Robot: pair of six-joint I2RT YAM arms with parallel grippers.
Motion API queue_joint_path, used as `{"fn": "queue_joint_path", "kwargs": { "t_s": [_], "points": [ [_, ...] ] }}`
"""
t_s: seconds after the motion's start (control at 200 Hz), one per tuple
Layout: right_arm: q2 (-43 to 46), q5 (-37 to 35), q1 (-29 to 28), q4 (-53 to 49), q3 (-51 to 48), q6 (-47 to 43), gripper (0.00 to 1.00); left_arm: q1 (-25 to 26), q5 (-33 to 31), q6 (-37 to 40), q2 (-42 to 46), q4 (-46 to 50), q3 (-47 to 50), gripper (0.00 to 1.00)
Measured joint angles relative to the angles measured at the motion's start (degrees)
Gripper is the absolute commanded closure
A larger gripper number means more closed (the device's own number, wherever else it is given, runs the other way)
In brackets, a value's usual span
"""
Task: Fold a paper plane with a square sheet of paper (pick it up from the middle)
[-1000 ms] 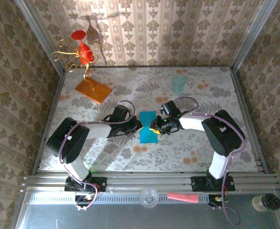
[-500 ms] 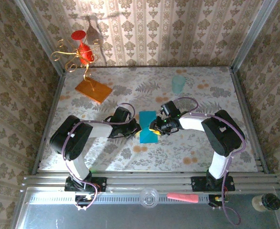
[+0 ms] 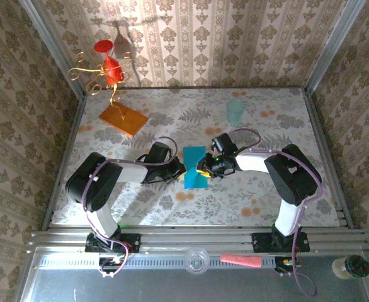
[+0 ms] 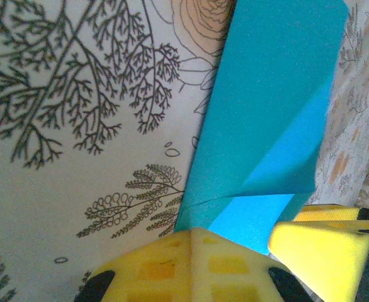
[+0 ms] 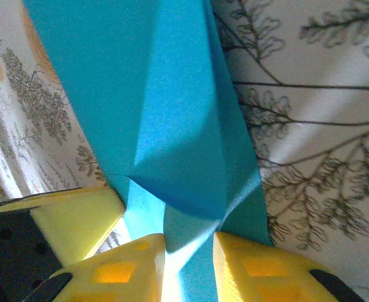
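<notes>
The square sheet of paper (image 3: 195,157) is teal-blue and lies mid-table, pinched in at its waist like a bow-tie. My left gripper (image 3: 179,170) meets its left edge and my right gripper (image 3: 203,170) its right edge. In the left wrist view the yellow fingertips (image 4: 194,242) are pressed together at the sheet's (image 4: 266,94) edge, where a crease starts. In the right wrist view a raised fold of the paper (image 5: 172,94) runs into the narrow gap of my right gripper (image 5: 187,242). No folded paper plane is in view.
An orange slab (image 3: 123,118) lies at the back left near a red and gold wire ornament (image 3: 106,69). A pale mint cup (image 3: 235,111) stands at the back right. Patterned walls close in three sides. A pink object (image 3: 240,260) rests on the front rail.
The left arm's elbow has shifted slightly to the right. The left gripper has come down a little; the right gripper and the pinched paper stay where they were.
</notes>
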State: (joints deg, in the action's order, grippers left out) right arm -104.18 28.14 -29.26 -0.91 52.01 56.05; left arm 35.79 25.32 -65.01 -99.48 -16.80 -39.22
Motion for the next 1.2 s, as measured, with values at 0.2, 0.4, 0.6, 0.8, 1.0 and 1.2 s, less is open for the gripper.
{"fn": "queue_joint_path", "kwargs": {
  "t_s": [0.2, 0.4, 0.6, 0.8, 1.0, 1.2],
  "points": [
    [-0.48, 1.57, -0.15, 3.89, -0.48, 1.88, 0.74, -0.13, 0.0, -0.17, 0.0, -0.02, 0.0, 1.0],
    [-0.46, 1.88, -0.24, 5.07, -1.14, 2.67, 0.74, -0.22, 0.09, -0.2, 0.0, 0.0, 0.0, 1.0],
    [-0.33, 1.05, -0.26, 4.79, -1.14, 2.6, 0.75, -0.22, 0.17, -0.2, 0.0, 0.0, 0.0, 1.0],
    [1.01, -0.31, 0.26, 3.52, -1.25, 2.21, 0.79, -0.22, 0.17, -0.2, 0.0, 0.02, 0.0, 1.0],
    [1.07, -0.7, 0.57, 3.52, -1.68, 2.14, 0.83, -0.22, 0.17, -0.2, 0.0, 0.0, 0.0, 1.0],
    [1.07, -0.68, 0.57, 4.0, -1.99, 2.23, 0.84, -0.22, 0.2, -0.2, 0.0, 0.02, 0.0, 1.0]
  ]
}}
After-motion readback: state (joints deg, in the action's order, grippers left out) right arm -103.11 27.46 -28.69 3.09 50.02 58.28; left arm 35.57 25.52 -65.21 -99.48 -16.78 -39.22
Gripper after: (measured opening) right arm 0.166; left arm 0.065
